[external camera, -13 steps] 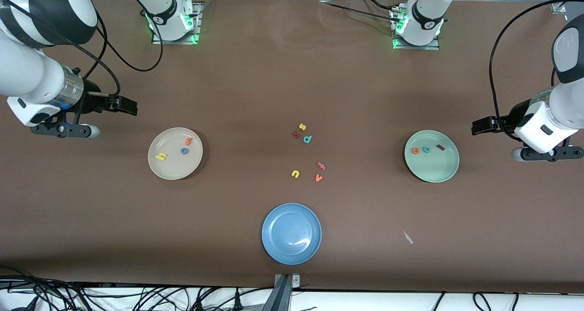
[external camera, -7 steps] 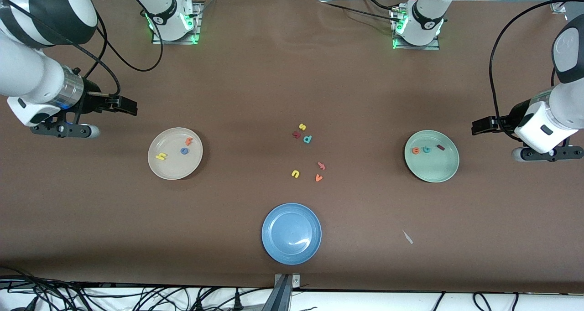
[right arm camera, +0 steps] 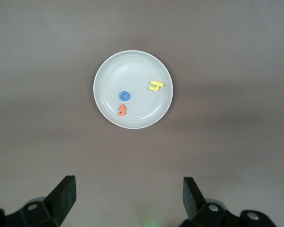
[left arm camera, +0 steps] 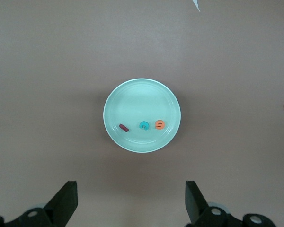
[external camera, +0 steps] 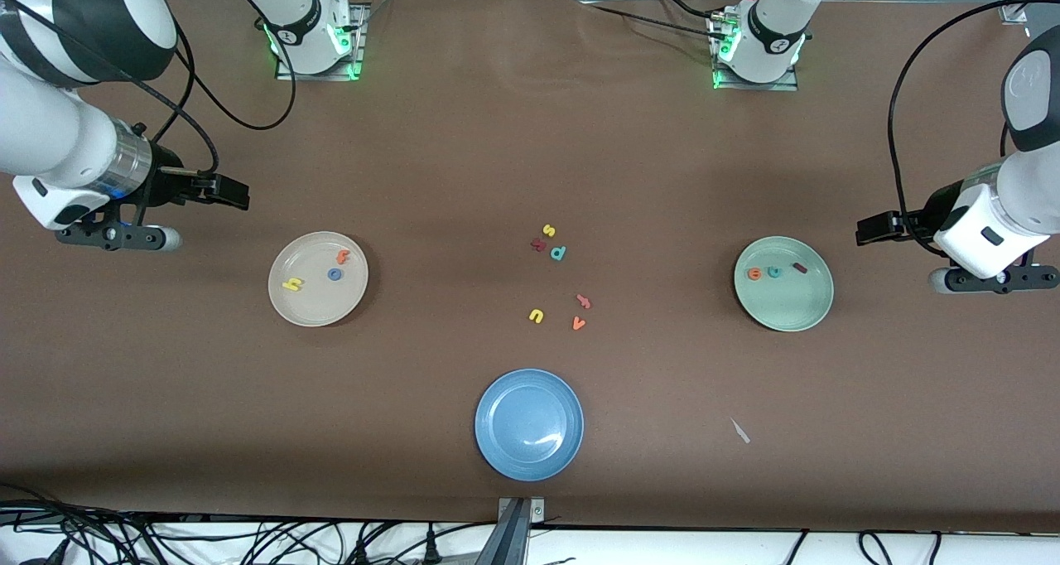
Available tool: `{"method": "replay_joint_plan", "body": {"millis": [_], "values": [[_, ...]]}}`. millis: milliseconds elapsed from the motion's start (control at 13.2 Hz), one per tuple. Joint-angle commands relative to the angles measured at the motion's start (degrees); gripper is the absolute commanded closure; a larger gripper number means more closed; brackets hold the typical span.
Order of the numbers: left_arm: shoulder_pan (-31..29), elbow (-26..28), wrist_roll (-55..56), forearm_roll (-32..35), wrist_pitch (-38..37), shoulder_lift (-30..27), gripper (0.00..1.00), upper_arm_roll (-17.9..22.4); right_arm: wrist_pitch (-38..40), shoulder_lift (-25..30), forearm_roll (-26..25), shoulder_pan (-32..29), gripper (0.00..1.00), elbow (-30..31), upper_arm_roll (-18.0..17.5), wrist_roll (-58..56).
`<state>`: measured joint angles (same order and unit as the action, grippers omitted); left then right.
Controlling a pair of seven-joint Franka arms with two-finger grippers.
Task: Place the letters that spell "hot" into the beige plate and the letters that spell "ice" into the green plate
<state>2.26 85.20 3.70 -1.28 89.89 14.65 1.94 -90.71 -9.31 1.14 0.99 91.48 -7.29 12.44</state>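
front view: yellow h (external camera: 292, 284), blue o (external camera: 334, 274) and orange t (external camera: 343, 257) lie in the beige plate (external camera: 308, 308); dark red i (external camera: 800, 268), teal c (external camera: 774, 272) and what looks like an orange e (external camera: 755, 274) lie in the green plate (external camera: 791, 312). left gripper (left arm camera: 130, 201) hangs above bare table beside the green plate, jaws wide, holding nothing; right gripper (right arm camera: 128, 196) likewise beside the beige plate.

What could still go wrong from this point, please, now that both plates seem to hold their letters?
1. Little risk to the sorting: h, o and t lie in the beige plate, and i, c and e lie in the green plate.
2. Six spare letters lie mid-table; a further pick could add a wrong one.
3. The open left gripper and right gripper hang beside the plates; a low sweep might nudge them.
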Motion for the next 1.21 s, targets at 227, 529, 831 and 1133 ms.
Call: {"method": "replay_joint_plan", "body": {"millis": [227,529,831,1133], "values": [[0.2,0.6,-1.4,-1.4,0.2,-0.6,0.0,0.4,0.5,0.2,-0.5,0.2,0.0,-0.3,0.2,0.0],[0.2,0.6,-1.5,-1.4,0.8,-0.6,0.0,0.4,0.6,0.2,-0.6,0.2,0.0,-0.3,0.2,0.0],[0.3,0.6,-1.5,-1.4,0.9,-0.6,0.0,0.4,0.6,0.2,-0.6,0.2,0.0,-0.3,0.2,0.0],[0.3,1.5,-1.5,-1.4,1.0,-0.8,0.0,0.3,0.6,0.2,-0.6,0.2,0.0,-0.3,0.2,0.0]]}}
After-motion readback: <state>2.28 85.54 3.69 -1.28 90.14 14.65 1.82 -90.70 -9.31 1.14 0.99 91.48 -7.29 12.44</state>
